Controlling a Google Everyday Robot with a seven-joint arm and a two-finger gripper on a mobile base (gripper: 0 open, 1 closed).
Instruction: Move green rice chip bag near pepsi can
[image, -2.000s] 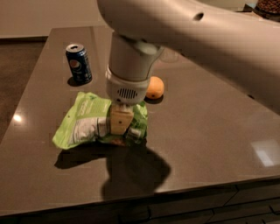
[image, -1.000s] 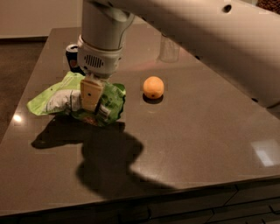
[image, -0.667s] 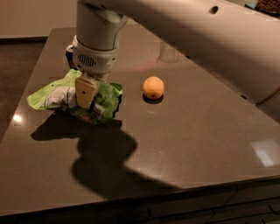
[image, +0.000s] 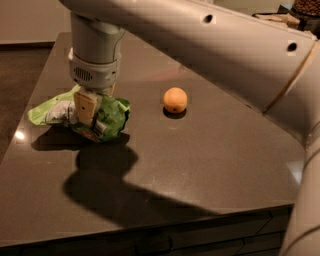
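Note:
My gripper hangs from the large white arm at the left of the dark table. It is shut on the green rice chip bag, a crinkly light-green foil bag with a white label at its left end. The bag is held just above the table and casts a shadow below it. The pepsi can is hidden behind my wrist.
An orange lies on the table to the right of the bag. The table's left edge runs close beside the bag and its front edge is near the bottom of the view. My arm covers the back right of the table.
My gripper has carried the bag to the left and toward the back of the table. The pepsi can, visible two seconds ago, is now covered by my wrist.

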